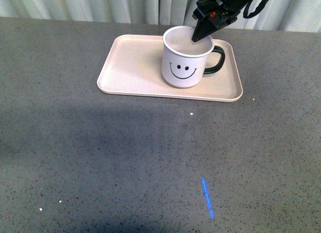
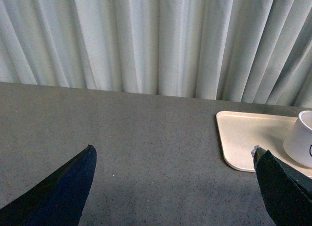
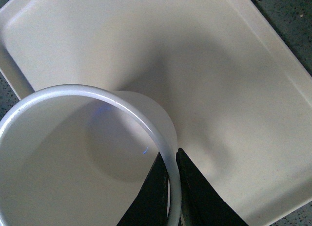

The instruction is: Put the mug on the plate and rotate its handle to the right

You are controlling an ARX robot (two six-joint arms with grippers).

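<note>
- Right gripper (image 1: pixel 197 37) pinches the mug (image 1: pixel 183 67) rim, one finger either side.
- Mug stands on the plate (image 1: pixel 125 67), handle (image 1: pixel 218 60) pointing to 3 o'clock.
- Judged nearly done: only letting go remains.

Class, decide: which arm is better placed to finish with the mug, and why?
Right. The right gripper pinches the rim of the mug, which stands on the plate; the left gripper is open, off beside the plate.
</note>
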